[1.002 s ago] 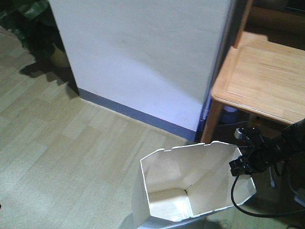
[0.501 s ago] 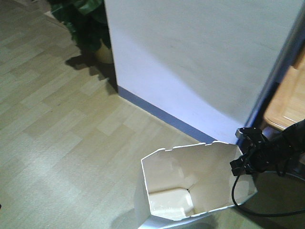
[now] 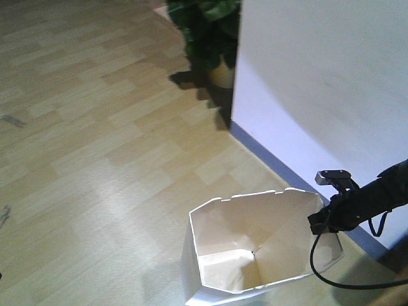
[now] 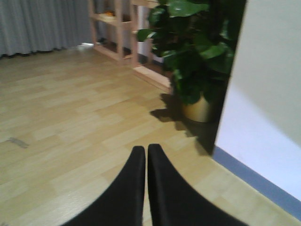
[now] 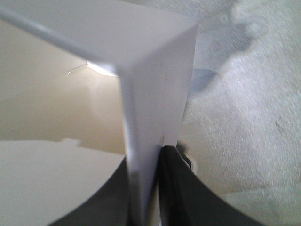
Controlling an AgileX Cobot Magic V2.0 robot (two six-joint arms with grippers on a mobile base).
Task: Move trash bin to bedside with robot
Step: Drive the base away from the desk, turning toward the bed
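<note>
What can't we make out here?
- Bed: in no view.
- Bin base: front view, cut off by the bottom edge.
- Right arm: front view, cut off by the right edge.
- Right gripper: right wrist view, blurred, bin wall covers the inner faces.

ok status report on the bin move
Right gripper shut on trash bin rim. Left gripper shut, empty. Potted plant and wall ahead; bed not in view.

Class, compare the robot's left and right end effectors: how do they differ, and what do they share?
The left end effector is shut on nothing; the right end effector is clamped on the bin. The left faces the wooden floor; the right sits at the bin's rim. Both are black and two-fingered.
</note>
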